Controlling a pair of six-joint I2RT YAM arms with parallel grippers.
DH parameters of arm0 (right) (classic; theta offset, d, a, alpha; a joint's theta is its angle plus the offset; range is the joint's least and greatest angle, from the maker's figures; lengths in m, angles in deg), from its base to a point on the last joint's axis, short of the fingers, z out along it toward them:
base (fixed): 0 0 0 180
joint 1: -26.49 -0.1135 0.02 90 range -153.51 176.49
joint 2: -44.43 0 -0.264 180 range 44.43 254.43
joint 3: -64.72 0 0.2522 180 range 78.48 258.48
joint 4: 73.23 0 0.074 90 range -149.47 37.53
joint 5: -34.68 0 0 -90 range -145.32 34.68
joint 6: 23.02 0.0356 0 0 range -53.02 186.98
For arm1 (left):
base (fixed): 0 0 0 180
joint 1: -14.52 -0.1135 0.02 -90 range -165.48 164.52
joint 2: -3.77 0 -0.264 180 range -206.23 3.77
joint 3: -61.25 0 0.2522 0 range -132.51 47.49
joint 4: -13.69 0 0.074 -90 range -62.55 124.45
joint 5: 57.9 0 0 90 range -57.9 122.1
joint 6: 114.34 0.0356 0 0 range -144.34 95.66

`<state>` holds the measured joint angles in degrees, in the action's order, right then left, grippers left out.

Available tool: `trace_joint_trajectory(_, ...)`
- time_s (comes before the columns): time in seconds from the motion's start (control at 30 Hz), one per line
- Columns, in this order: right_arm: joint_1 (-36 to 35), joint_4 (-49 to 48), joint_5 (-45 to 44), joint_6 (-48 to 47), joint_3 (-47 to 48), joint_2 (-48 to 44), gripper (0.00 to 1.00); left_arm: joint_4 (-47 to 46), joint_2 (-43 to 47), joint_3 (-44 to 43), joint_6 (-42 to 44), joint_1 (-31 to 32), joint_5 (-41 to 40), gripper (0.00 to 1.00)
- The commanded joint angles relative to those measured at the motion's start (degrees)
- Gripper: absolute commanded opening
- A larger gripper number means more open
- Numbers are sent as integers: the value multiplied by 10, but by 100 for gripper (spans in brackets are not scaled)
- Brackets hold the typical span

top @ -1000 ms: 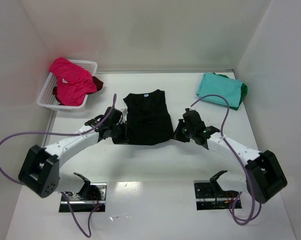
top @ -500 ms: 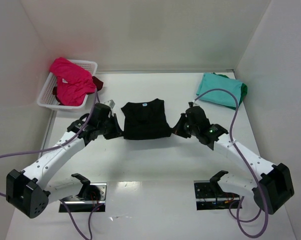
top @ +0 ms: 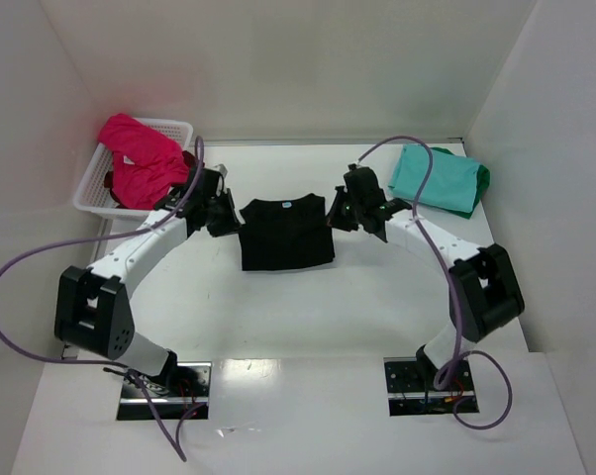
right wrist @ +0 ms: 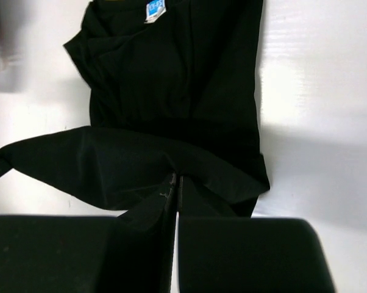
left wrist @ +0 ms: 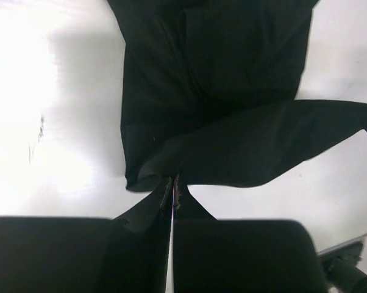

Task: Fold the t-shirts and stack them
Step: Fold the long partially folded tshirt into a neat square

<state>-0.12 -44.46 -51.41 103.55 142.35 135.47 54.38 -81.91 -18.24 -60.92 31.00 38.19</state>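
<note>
Two grippers are pinching the black t-shirt [top: 286, 236], one on each side. The shirt is lying mid-desk, somewhat toward the far edge, with its light-blue neck label [top: 290, 206] pointing at the far edge.

- At the shirt's left side near the shoulder, the left gripper [top: 224, 214] is raised above the desk. In the left wrist view its jaws are pressing together on a fold of black cloth. A band of fabric is running from the pinch off to the right, above the flat body of the shirt.
- At the shirt's right side, the right gripper [top: 338, 212] is mirroring it. In the right wrist view its jaws are likewise clamping a black fold. A flap is stretching away to the left over the flat layer.

Other items:
- The teal t-shirt [top: 435, 178] is lying folded near the far-right corner of the desk [top: 308, 317], with the green t-shirt [top: 483, 181] showing at its right edge.
- The magenta-pink t-shirt [top: 140, 163] is heaping in the white lattice basket [top: 88, 195] at the far-left corner.
- The dark red t-shirt [top: 193, 164] is hanging at the basket's right rim.
</note>
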Motion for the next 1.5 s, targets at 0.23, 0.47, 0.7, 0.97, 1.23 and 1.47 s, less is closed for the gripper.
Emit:
trace_joint_trajectory(0.23,28,-34,8,-42,143,82,0,-35,-96,-106,54,-53,10,0)
trace_joint_trajectory(0.47,46,-31,8,-54,188,107,0,-35,-156,-187,73,-70,21,0)
trace_joint_trajectory(0.7,64,-44,24,-54,233,175,0,-40,-247,-266,73,-88,38,0)
trace_joint_trajectory(0.97,72,-31,41,-66,311,236,0,-26,-294,-354,90,-94,41,0)
trace_joint_trajectory(1.23,72,-58,61,-48,196,135,0,-36,-213,-257,90,-75,67,0)
trace_joint_trajectory(1.47,51,-94,58,-19,16,-9,0,-52,-81,-78,71,-53,73,0)
